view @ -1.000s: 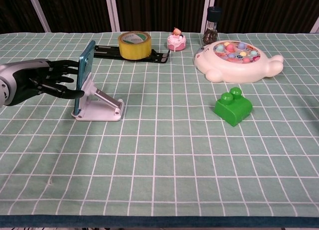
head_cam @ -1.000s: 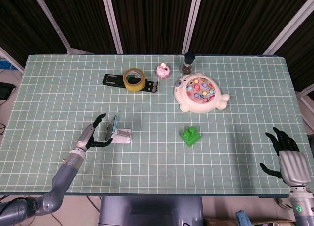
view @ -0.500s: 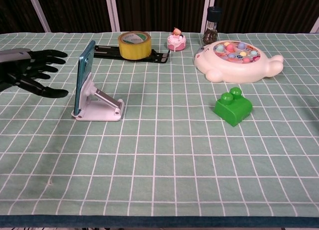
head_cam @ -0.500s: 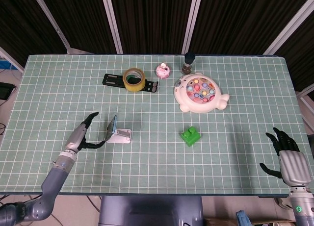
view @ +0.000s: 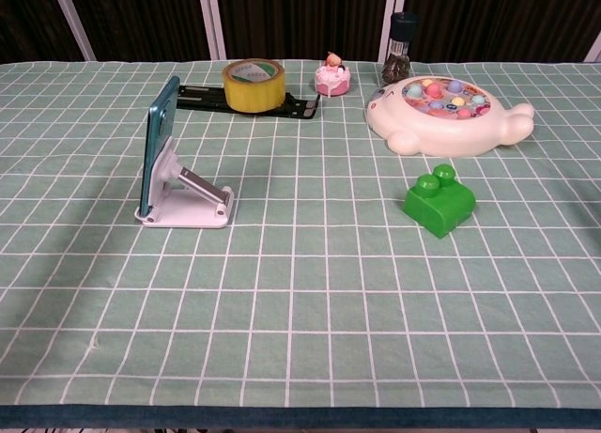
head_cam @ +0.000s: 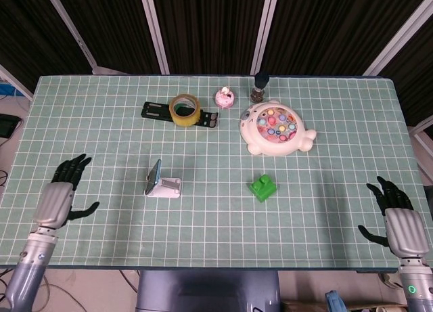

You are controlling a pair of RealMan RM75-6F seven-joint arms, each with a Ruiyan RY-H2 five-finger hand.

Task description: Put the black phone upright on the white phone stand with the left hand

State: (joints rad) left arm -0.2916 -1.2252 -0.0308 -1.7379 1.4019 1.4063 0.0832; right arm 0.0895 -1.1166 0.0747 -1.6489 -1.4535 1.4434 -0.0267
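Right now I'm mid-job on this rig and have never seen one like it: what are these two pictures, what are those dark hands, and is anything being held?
Both pictures come from the robot's own cameras. The head view looks down on the whole green checked table; the chest view looks across it from low at the front edge.

The dark fingered things at the bottom corners of the head view are the robot's two hands: the left hand and the right hand. Both have their fingers spread and hold nothing. Neither shows in the chest view.

The phone stands upright on the white phone stand, free of any hand.

Also on the table: a yellow tape roll on a black strip, a small pink toy, a dark grinder, a white fishing-game toy and a green block.
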